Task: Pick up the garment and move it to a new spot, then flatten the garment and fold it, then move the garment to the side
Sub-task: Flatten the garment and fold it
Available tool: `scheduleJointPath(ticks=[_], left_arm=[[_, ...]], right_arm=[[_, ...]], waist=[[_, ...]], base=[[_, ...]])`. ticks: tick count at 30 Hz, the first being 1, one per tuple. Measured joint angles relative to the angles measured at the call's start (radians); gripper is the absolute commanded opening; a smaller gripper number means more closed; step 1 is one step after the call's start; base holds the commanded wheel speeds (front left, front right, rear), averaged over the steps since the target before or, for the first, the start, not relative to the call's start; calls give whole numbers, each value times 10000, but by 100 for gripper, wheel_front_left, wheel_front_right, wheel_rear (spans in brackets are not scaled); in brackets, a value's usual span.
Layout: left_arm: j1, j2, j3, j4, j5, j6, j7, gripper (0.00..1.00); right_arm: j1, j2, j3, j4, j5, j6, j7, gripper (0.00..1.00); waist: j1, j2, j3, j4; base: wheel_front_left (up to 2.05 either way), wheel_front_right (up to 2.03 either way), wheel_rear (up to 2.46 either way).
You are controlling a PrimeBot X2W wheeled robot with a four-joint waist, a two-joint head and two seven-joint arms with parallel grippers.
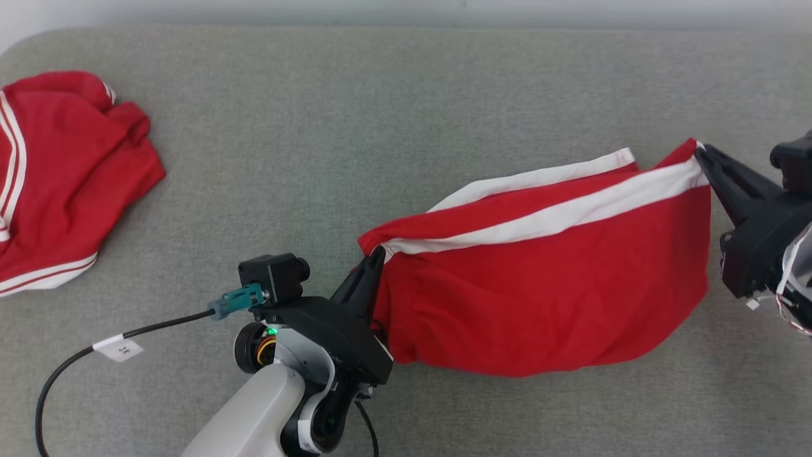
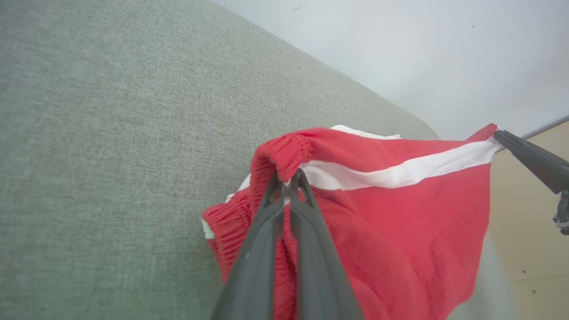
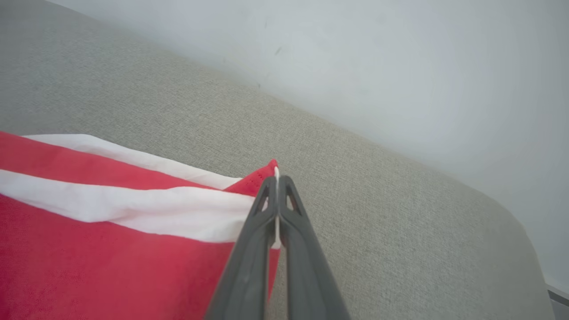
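Observation:
The garment (image 1: 545, 285) is a pair of red shorts with white side stripes, held stretched between both grippers above the grey padded surface (image 1: 380, 127). My left gripper (image 1: 379, 254) is shut on its ribbed waistband corner, which bunches over the fingertips in the left wrist view, gripper (image 2: 286, 178), garment (image 2: 400, 231). My right gripper (image 1: 700, 152) is shut on the opposite corner at the white stripe; the right wrist view shows that gripper (image 3: 277, 178) pinching the cloth edge of the garment (image 3: 111, 249). The cloth sags in the middle, its lower edge close to the surface.
A second red garment with white stripes (image 1: 57, 178) lies crumpled at the far left of the grey surface. A black cable with a white tag (image 1: 117, 347) trails from my left wrist. A pale wall (image 1: 406, 9) runs along the surface's far edge.

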Motion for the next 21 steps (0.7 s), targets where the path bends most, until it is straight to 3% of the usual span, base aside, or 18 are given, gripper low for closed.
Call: scheduleJointPath(ticks=[12,13,14,15,21], left_arm=[[-601,-443,150,489,190,165,-458,2],[-643,-466,144,535,203,159,-472,75],[-664,-516,161,587,230,165,-575,100],[-689,-552,174,629,236,165,-644,100],[-724,-527,167,959,393,19,-1034,100]], right_arm=[[-1446,345,759,2063,194,0,-759,0],[-1506,401,805,2157,267,0,-742,31],[-1560,439,884,2207,297,0,-719,84],[-1607,456,972,2219,328,0,-769,100],[-1871,439,1292,2474,571,0,-949,100]], waist=[[-2,0,762,841],[-2,0,800,883],[-2,0,834,918],[-2,1,858,945],[-4,0,643,926]], base=[[0,0,0],[0,0,0],[0,0,0],[0,0,0],[0,0,0]])
